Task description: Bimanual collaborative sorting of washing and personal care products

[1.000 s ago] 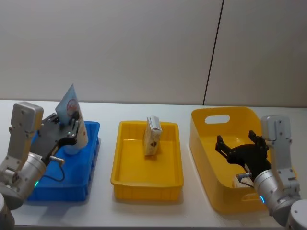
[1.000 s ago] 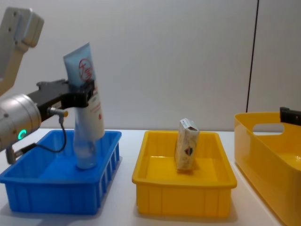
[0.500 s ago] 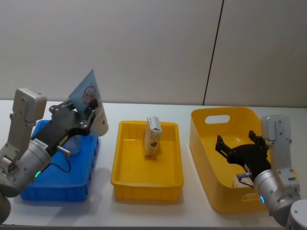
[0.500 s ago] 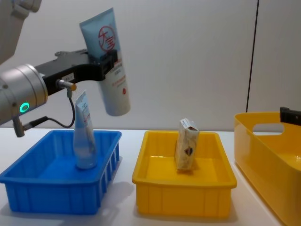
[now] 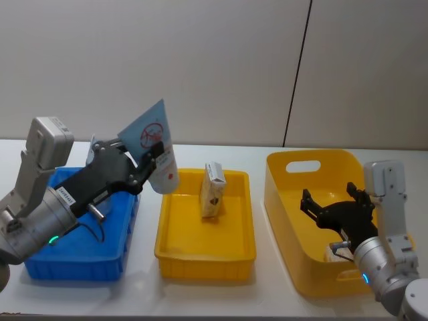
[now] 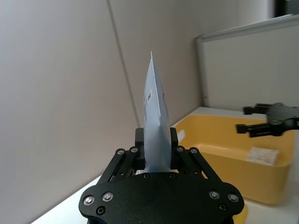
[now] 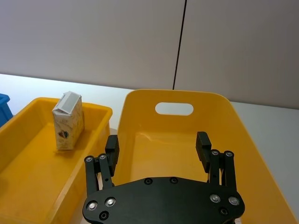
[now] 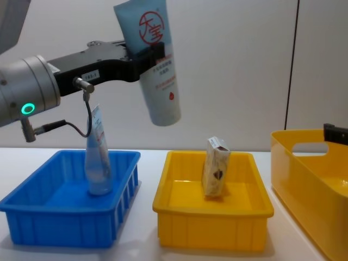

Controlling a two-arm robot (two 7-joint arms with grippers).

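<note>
Tube (image 8: 161,89) farther right now, clamped in left end effector (image 8: 148,55).

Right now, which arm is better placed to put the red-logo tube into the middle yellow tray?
Left, probably. The left pincer is shut on the red-logo tube, held up near the left edge of the middle yellow tray. The right pincer is open and empty over the big yellow bin, farther away.

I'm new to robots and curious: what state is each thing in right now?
Red-logo tube: held aloft, cap down.
Left gripper: fingers shut on red-logo tube.
Second tube: standing in blue bin.
Carton: upright in yellow tray.
Right gripper: fingers open, empty.
</note>
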